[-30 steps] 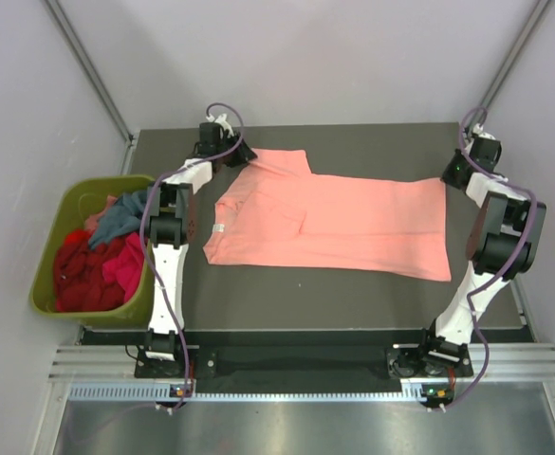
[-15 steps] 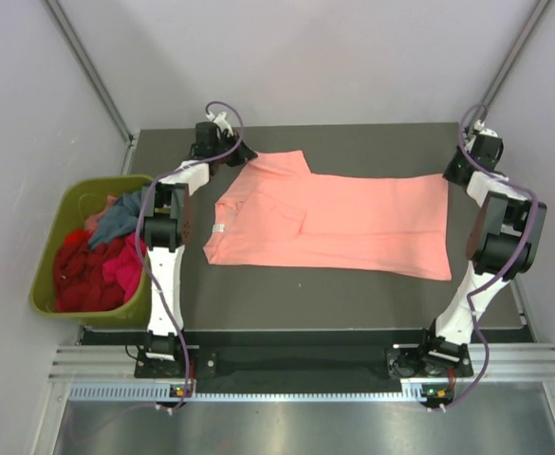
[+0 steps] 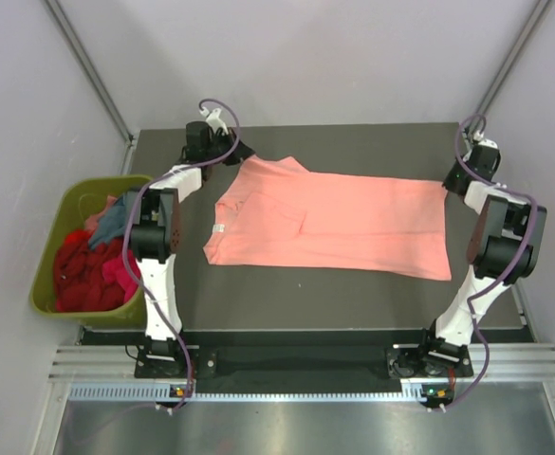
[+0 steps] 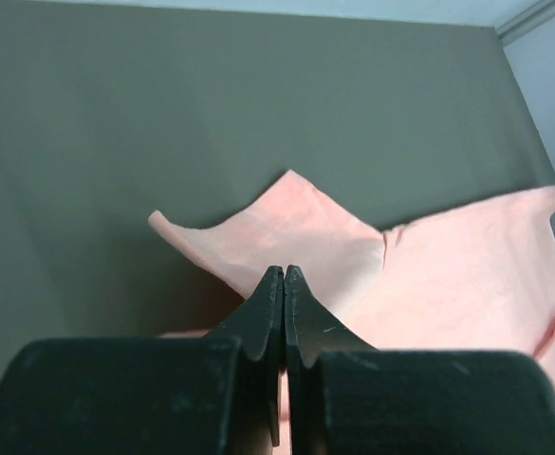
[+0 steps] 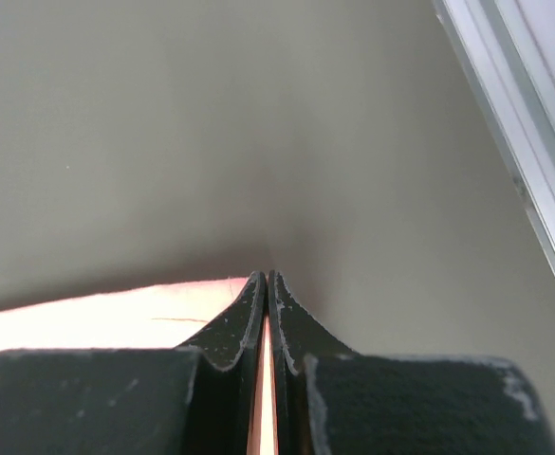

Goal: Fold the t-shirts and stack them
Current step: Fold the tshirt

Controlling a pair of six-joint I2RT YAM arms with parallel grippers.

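**Both grippers clamped on the far edge of the pink shirt, and thin holds are the weak point**

The pink shirt (image 3: 334,223) lies spread flat across the table (image 3: 353,299), collar toward the left and hem toward the right. The left gripper (image 3: 243,154) is pressed together at the far sleeve corner. In its wrist view the fingers meet with cloth bunched just behind the tips, so it appears to pinch the sleeve edge. The right gripper (image 3: 447,181) is pressed together on the far hem corner, and a sliver of pink shows between its jaws in the wrist view.

Both holds look shallow, right at the fabric's edge. If the arms pull toward the near side unevenly, one corner could slip free and the fold would land crooked. The sleeve layer on the left is loose, so it may drag or crumple rather than carry the body with it. Pulling the two corners apart too hard could stretch or skew the cloth.

The other shirts (image 3: 87,270) sit heaped in the green bin (image 3: 71,193), well apart from this fold.
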